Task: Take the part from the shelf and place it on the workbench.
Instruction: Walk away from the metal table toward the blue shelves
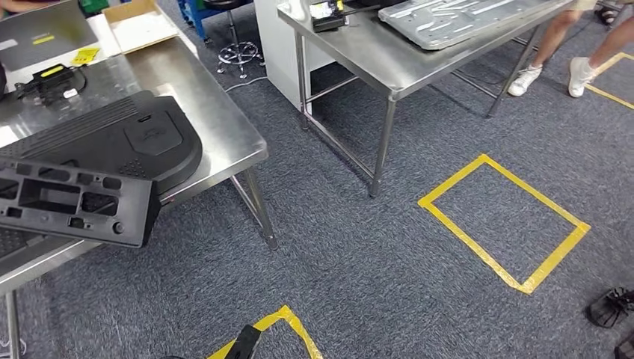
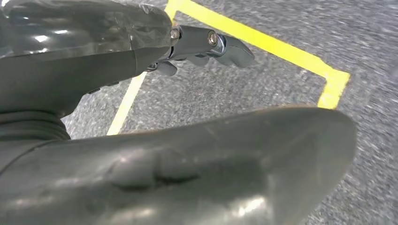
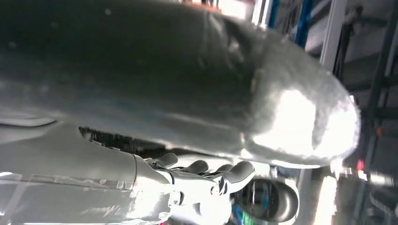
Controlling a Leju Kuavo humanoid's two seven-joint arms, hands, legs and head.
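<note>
Two black plastic parts lie on the steel workbench [image 1: 224, 127] at the left of the head view. One is a broad flat panel [image 1: 127, 138]. The other is a long ribbed piece [image 1: 71, 202], which lies over the bench's near edge. My left hand [image 2: 197, 44] hangs above grey carpet and a corner of yellow tape [image 2: 263, 42]; its fingers are stretched out and hold nothing. My right hand [image 3: 206, 176] holds nothing either, its fingers loosely bent, with shelf uprights [image 3: 338, 37] blurred behind it.
A second steel table [image 1: 389, 67] at the back carries a grey metal plate [image 1: 456, 22]. A yellow tape square [image 1: 505, 221] marks the carpet. A person's legs in white shoes [image 1: 553, 75] stand at the far right. A stool [image 1: 239, 52] stands between the tables.
</note>
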